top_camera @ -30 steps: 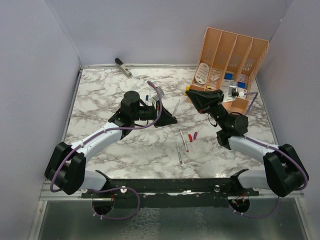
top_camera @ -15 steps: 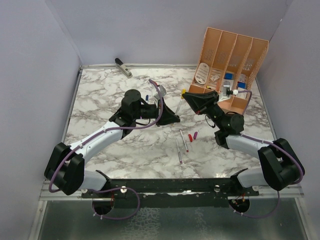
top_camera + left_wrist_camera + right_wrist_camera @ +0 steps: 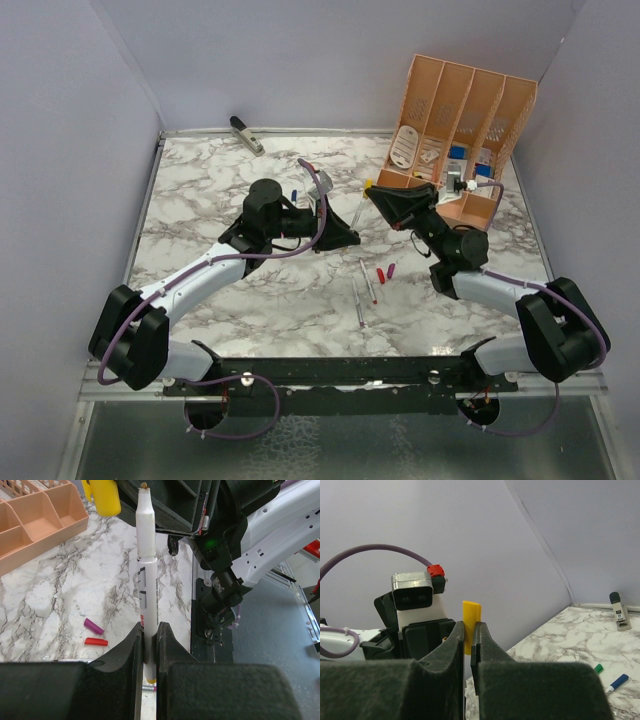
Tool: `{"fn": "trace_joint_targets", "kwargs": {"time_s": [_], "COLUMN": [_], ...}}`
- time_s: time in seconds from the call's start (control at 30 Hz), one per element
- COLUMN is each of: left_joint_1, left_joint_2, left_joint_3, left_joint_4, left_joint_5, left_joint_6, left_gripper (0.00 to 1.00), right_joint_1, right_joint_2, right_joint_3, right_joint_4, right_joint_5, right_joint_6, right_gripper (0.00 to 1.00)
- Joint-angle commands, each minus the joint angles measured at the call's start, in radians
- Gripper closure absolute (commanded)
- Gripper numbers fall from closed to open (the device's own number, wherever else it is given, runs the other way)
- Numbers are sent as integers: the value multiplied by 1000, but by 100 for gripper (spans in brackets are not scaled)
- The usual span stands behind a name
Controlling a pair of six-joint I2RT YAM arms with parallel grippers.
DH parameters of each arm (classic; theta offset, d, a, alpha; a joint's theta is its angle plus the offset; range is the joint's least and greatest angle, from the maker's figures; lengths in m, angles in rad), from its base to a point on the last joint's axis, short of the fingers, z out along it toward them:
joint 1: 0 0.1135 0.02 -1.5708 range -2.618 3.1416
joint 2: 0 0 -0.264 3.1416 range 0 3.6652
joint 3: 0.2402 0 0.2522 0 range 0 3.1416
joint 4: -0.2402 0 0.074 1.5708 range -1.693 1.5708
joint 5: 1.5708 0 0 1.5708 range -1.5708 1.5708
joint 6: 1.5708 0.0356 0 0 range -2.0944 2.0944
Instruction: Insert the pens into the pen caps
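Above mid-table, btwn the two arms, the work is going on in the air. The left gripper [image 3: 148,630] is pinched tight on a pen [image 3: 146,575] low on its barrel, w/ the tip end sticking far out. The right gripper [image 3: 468,630] is pressed together on the yellow cap [image 3: 471,614].

From the left wrist view the cap hangs just beside the pen tip, off to one side & not on it, so not mated yet, I'd say. To do this well, square up first, i.e. get cap bore & barrel on one line. Then push straight along the barrel, slow. At any angle the long free end will likely flex or slip in the pads. Which way the cap's mouth faces I can't tell.

Pose: left arm stretched fwd w/ wrist turned toward the right side. The right arm reaches fwd & inward, elbow bent, its jaws pointing back at the left one. Both are clear of the marble table [image 3: 200,200]. Other pens [image 3: 367,282] lie flat near the red cap [image 3: 380,272] & magenta cap [image 3: 392,268], nearer the bases.
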Motion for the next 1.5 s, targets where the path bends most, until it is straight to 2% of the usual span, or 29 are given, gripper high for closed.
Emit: {"fn": "trace_joint_targets", "kwargs": {"time_s": [0.0, 0.33, 0.97, 1.47], "left_joint_1": [-4, -4, -3, -3], "left_joint_2": [9, 21, 37, 18], "left_joint_3": [10, 15, 36, 26], "left_joint_4": [33, 33, 33, 34], "left_joint_5": [1, -13, -50, -24], "left_joint_6": [-1, -3, -10, -2], "left_gripper": [100, 100, 100, 100], "right_joint_1": [6, 6, 9, 15], "right_joint_2": [8, -10, -15, -15], "right_joint_3": [23, 65, 30, 17], "right_joint_4": [345, 344, 317, 329], "right_joint_5": [30, 25, -26, -18], "right_joint_6": [30, 48, 50, 2], "right_gripper": [99, 99, 99, 99]}}
